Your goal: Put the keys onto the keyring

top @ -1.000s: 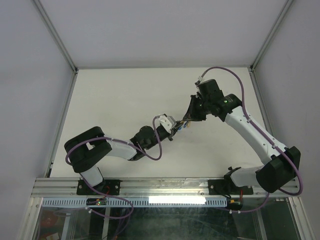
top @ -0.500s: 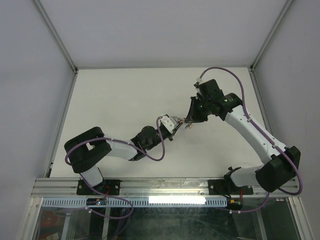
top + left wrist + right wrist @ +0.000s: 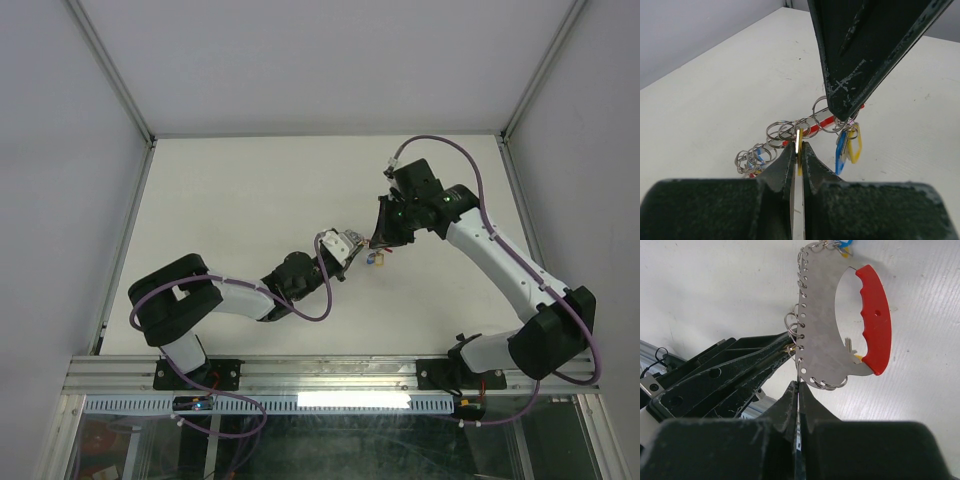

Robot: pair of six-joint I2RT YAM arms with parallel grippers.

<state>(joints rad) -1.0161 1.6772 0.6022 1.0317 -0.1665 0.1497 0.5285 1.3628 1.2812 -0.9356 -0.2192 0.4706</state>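
Over the middle of the table (image 3: 220, 200) the two grippers meet at the keyring (image 3: 815, 330). The right gripper (image 3: 799, 385) has its fingers pressed together on the edge of the grey holed bar, at the end away from the blue tag; the red arc (image 3: 875, 320) curves off to the side. The left gripper (image 3: 798, 150), fingers closed, pinches a thin yellowish key (image 3: 798, 141) seen edge-on, right against the bar. Small rings (image 3: 780, 131) line the bar's holes. Other keys (image 3: 847, 145), with blue and yellow tags, hang from it near the right finger.
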